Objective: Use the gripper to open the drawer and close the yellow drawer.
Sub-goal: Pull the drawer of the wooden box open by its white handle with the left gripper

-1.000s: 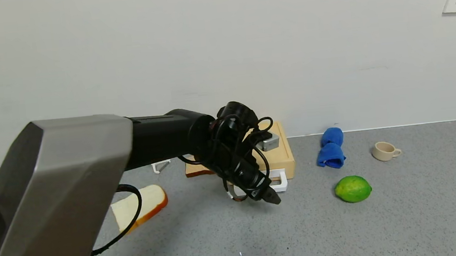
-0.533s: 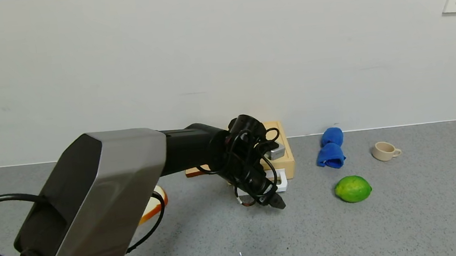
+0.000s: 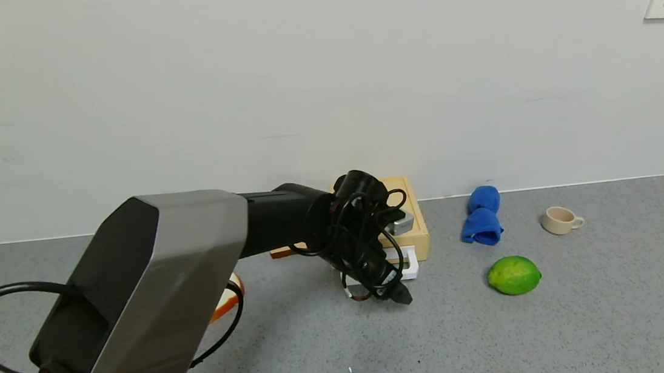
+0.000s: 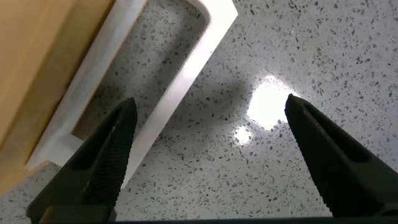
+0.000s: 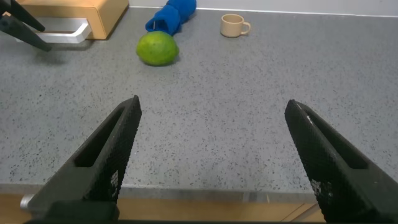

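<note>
The pale yellow drawer (image 3: 415, 227) sits against the wall, its tray pushed in and its white loop handle (image 3: 410, 262) facing forward. My left gripper (image 3: 396, 293) hangs just in front of the handle, low over the table. In the left wrist view the gripper (image 4: 210, 106) is open and empty; the handle's outer bar (image 4: 180, 87) lies between the two fingers, close to one finger (image 4: 106, 155), beside the drawer front (image 4: 37, 56). My right gripper (image 5: 212, 104) is open and empty near the table's front edge, out of the head view.
A green lime (image 3: 514, 275), a blue cloth (image 3: 482, 216) and a small beige cup (image 3: 560, 219) lie right of the drawer. A bread slice (image 3: 228, 300) shows behind the left arm, and another (image 3: 282, 252) left of the drawer. The wall stands directly behind.
The left arm has swung in from the left, bringing the gripper slightly lower in front of the handle. In the last half second it barely moved.
</note>
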You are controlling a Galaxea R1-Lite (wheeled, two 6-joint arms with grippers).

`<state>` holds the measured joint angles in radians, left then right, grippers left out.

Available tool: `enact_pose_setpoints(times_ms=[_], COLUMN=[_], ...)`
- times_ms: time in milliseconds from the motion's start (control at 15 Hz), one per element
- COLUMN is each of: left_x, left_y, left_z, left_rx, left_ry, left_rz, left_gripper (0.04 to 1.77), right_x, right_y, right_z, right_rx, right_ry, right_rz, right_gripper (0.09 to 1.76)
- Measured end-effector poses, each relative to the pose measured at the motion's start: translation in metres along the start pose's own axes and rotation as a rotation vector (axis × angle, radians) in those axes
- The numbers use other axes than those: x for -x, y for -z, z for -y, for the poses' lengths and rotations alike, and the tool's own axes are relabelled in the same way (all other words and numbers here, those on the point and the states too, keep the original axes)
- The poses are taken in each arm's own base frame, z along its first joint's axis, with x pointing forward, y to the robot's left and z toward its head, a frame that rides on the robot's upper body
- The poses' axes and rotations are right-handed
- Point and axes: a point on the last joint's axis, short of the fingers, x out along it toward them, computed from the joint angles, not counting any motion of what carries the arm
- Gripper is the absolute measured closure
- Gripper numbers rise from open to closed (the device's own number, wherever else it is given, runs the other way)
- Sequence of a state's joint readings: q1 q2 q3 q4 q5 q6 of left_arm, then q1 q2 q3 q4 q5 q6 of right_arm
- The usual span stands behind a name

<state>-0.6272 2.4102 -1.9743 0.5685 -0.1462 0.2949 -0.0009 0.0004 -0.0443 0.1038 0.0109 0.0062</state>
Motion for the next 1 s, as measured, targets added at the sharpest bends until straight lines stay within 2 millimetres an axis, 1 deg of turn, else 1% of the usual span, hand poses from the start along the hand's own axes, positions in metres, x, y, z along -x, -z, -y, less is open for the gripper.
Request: enact_pose_setpoints(times_ms=[467,1000], left_x=[-0.0048,-0.0070], left_y=[0.0027,0.0095], left_z=[-0.0012,0.0039], left_rx=[0.003,0.017], left_ry=[-0.019,0.007], left_rz=[-0.018,-0.084], left_gripper=[0.09,0.09], right_x=[0.0000,0.0000], right_y=[0.0000,0.0000], right_z=[0.0000,0.0000], right_rx=[0.000,0.000], right_ry=[0.000,0.000], right_rz=[0.000,0.000], right_gripper=[0.15,0.15])
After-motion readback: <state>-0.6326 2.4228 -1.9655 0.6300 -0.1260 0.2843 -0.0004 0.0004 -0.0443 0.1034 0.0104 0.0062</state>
